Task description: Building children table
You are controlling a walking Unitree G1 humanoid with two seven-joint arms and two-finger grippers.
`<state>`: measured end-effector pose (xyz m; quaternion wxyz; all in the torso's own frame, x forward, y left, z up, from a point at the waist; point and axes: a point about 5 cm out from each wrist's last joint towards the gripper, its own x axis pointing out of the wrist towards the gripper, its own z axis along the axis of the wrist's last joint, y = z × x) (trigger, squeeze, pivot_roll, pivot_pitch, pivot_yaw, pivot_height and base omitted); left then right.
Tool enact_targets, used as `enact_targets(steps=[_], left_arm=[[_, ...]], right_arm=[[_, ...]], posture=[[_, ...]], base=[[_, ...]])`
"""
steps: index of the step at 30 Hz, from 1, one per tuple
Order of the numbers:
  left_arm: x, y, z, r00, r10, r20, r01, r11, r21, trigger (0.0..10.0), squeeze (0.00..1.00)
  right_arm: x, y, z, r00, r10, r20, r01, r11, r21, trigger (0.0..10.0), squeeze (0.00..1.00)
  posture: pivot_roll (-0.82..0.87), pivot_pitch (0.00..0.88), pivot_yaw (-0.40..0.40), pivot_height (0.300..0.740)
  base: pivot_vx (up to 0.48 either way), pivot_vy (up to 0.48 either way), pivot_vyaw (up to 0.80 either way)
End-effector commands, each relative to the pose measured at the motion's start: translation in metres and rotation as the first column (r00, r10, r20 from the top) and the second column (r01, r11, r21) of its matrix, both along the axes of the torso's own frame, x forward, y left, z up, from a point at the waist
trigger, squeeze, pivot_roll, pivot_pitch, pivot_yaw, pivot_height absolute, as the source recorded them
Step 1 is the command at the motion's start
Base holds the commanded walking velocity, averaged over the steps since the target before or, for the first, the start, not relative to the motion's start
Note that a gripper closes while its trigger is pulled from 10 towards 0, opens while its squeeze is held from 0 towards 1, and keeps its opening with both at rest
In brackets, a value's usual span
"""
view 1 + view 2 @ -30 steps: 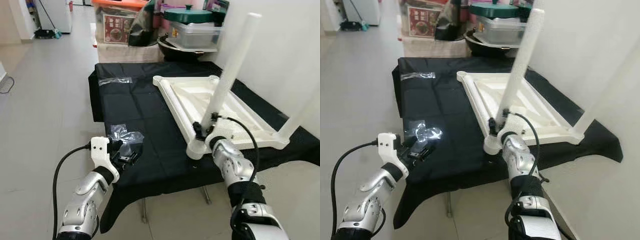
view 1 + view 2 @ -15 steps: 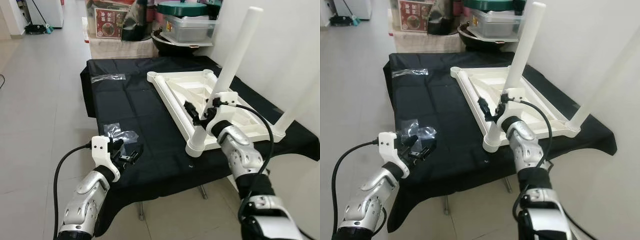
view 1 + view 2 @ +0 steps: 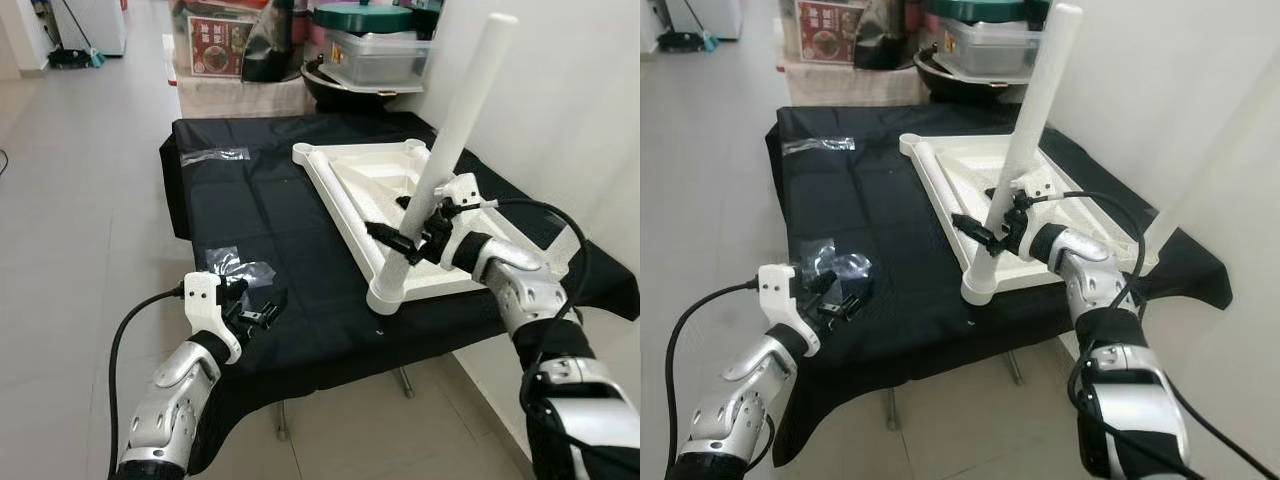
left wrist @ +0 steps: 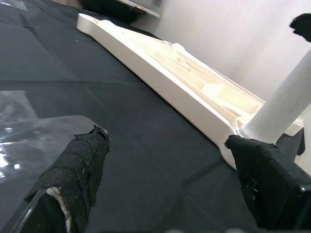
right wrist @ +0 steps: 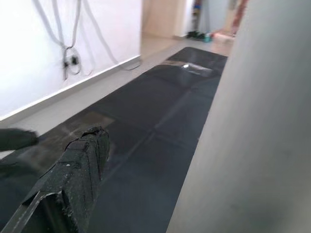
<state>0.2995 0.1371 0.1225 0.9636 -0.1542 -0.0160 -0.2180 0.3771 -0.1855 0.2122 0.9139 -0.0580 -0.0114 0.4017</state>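
White plastic children's table top point(image 3: 400, 195) lying upside down on the black-draped table point(image 3: 270, 220), ribbed underside up, with one white cylindrical leg point(image 3: 450, 140) standing tilted in its near corner socket and a second leg point(image 3: 1215, 150) at the right corner.

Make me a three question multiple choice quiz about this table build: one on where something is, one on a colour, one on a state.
1. Where does the clear plastic bag lie?
A. On the black cloth by the left claw
B. Inside the tabletop frame
C. On the floor

2. What colour is the table leg at the near corner?
A. Green
B. White
C. Black

3. What is the right claw doing?
A. Hanging idle
B. Lifting the bag
C. Open around the leg

Answers: 1 A, the bag rests on the cloth before the left claw. 2 B, the leg matches the white tabletop. 3 C, its fingers sit on either side of the leg's lower part.
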Motion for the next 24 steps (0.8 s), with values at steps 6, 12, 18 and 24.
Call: enact_targets(steps=[6,12,18,24], left_arm=[[0.0,-0.004,-0.002,1.0,-0.01,-0.002,0.01,1.0,-0.009,10.0,0.0],[-0.001,-0.004,-0.002,1.0,-0.011,0.0,0.011,1.0,-0.016,10.0,0.0],[-0.001,-0.004,-0.001,1.0,-0.015,-0.001,0.015,1.0,-0.023,10.0,0.0],[-0.003,-0.003,-0.001,1.0,-0.017,0.0,0.017,1.0,-0.023,10.0,0.0]], right_arm=[[-0.001,0.019,-0.008,0.986,0.166,-0.025,-0.168,0.981,-0.096,4.4,0.0],[0.005,0.016,-0.017,0.989,0.126,-0.076,-0.134,0.985,-0.111,0.0,0.0],[0.012,0.004,-0.026,0.99,-0.099,-0.1,0.087,0.989,-0.122,0.0,0.0],[0.01,-0.051,-0.07,0.436,-0.864,-0.252,0.852,0.486,-0.193,0.0,0.0]], posture=[[0.01,0.0,-0.167,0.74],[0.01,0.0,-0.167,0.74],[0.0,0.0,-0.162,0.74],[0.0,0.0,-0.158,0.74]], base=[[0.0,0.0,0.0],[0.0,0.0,0.0],[0.0,0.0,0.0],[0.0,0.0,0.0]])
